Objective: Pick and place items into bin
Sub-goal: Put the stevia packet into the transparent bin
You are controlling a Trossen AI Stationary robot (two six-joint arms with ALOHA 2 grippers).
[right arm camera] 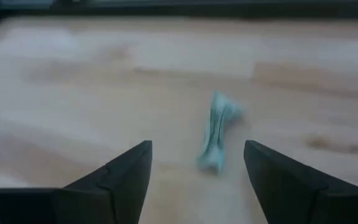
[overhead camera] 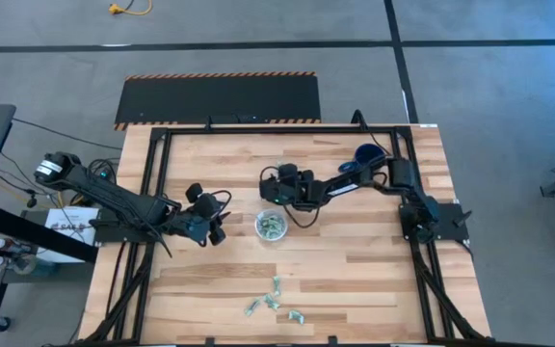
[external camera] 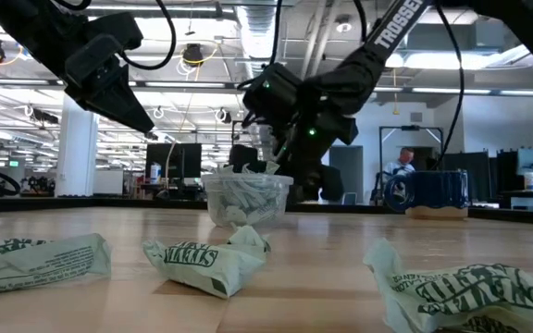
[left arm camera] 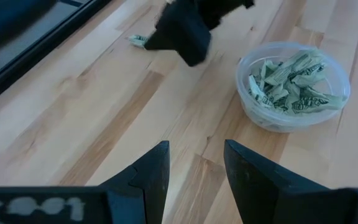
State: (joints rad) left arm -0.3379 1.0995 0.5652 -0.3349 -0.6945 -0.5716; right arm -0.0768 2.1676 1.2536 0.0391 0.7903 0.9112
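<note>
While a handful of crinkled green-and-white items (overhead camera: 276,306) lie loose near the table's front edge, the clear plastic bin (overhead camera: 271,226) at mid-table already holds a good pile, so the job looks well along but unfinished. Left of the bin, the left gripper (overhead camera: 212,219) waits with fingers parted, holding nothing. Just beyond the bin, the right gripper (overhead camera: 270,184) hangs spread and empty. Only the right wrist view shows a lone wrapper (right arm camera: 218,130) in front of its fingers; only the low and left wrist views show the wrappers' printing.
</note>
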